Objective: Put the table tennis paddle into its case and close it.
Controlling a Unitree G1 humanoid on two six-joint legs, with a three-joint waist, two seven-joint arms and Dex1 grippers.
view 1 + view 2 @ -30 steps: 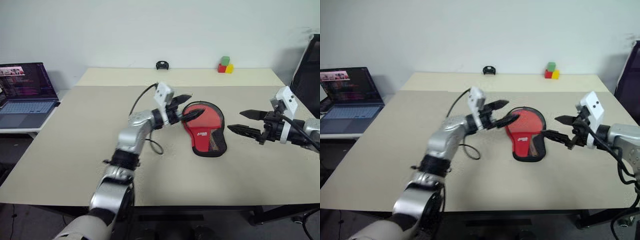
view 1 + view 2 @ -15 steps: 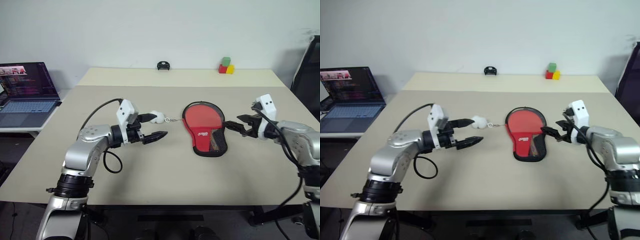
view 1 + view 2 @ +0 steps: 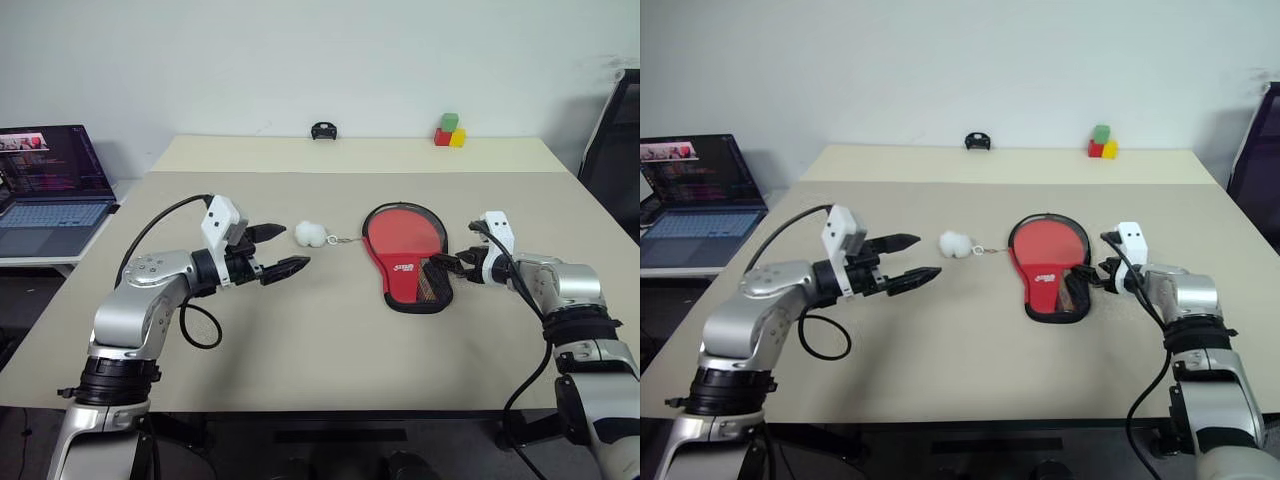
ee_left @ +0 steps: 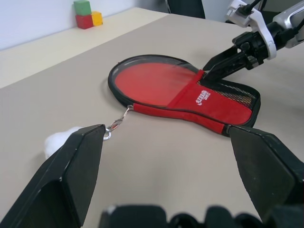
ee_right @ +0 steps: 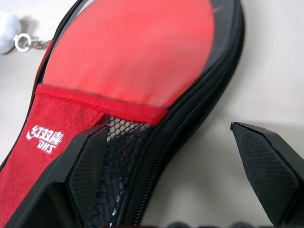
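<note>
The case (image 3: 410, 255) lies flat mid-table, red side up, with its black mesh pocket, white logo and black zipper edging showing. A white pompom (image 3: 310, 234) on a short chain hangs off its left rim. The table tennis paddle is inside the case, its red face showing through the clear window. My left gripper (image 3: 292, 248) hovers open left of the pompom, pointing at it without touching. My right gripper (image 3: 455, 265) is open at the case's right edge. In the right wrist view one finger (image 5: 90, 156) is over the mesh pocket and the other (image 5: 261, 161) is over bare table.
An open laptop (image 3: 50, 190) sits on a side table at the far left. Coloured blocks (image 3: 450, 131) and a small black object (image 3: 323, 130) stand along the table's back edge. A black chair (image 3: 615, 140) is at the right.
My left gripper drew back leftward from the case's rim, and the pompom now lies on the table clear of it. My right gripper came down and in to the case's right edge.
</note>
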